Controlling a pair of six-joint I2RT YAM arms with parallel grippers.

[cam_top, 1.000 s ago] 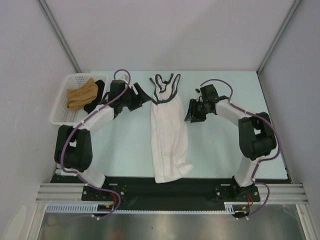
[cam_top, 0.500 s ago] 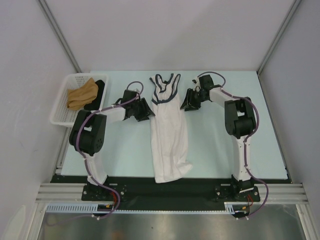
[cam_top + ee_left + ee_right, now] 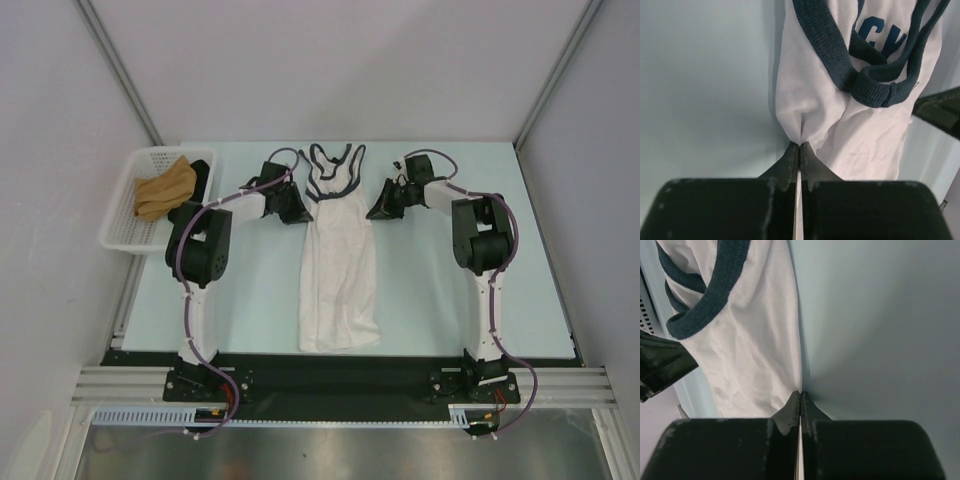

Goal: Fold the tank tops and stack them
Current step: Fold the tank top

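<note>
One white tank top (image 3: 338, 262) lies lengthwise in the middle of the table, folded narrow, its navy straps (image 3: 335, 160) at the far end. My left gripper (image 3: 300, 212) is shut on its left edge just below the armhole. In the left wrist view the jaws (image 3: 800, 146) pinch a pucker of the white cloth (image 3: 865, 135), with navy trim and blue lettering beyond. My right gripper (image 3: 374, 211) is shut on the opposite edge. Seen from the right wrist, the tips (image 3: 800, 393) meet on the rim of the tank top (image 3: 755, 350).
A white basket (image 3: 118, 215) stands at the far left with a tan cloth (image 3: 165, 187) and a dark cloth (image 3: 200, 180) inside. Pale walls with metal posts close in the back and sides. A black strip (image 3: 330, 375) runs along the near edge.
Both grippers moved in to the tank top's upper sides and shut on its edges. The garment has been drawn straighter, its lower end less spread to the right.
</note>
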